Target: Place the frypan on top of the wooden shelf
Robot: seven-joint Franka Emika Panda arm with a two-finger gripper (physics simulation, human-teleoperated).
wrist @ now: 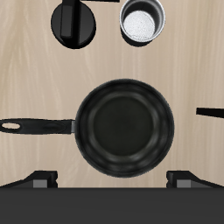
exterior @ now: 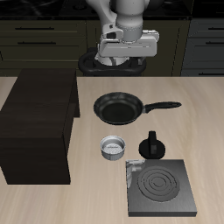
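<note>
Pan [exterior: 118, 108] sat on desk [exterior: 201, 114] beside shelf [exterior: 39, 105], claw [exterior: 128, 54] hovered above it spread and empty; best grab looked like dropping onto handle [exterior: 163, 106] near the bowl, squeezing square, then lifting level to shelf top.

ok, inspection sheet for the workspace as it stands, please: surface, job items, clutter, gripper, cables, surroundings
Surface: light wood table, no spills seen.
Job's things: frypan upright on the table beside the wooden shelf, handle pointing away from it; shelf top bare.
Clutter: small metal pot, black knobbed item, square stove plate, all nearer the front edge than the pan.
Gripper: gripper above the table behind the pan, holding nothing; fingers apart.
Cables: nothing seen.
Surroundings: dark cabinets behind the table.
</note>
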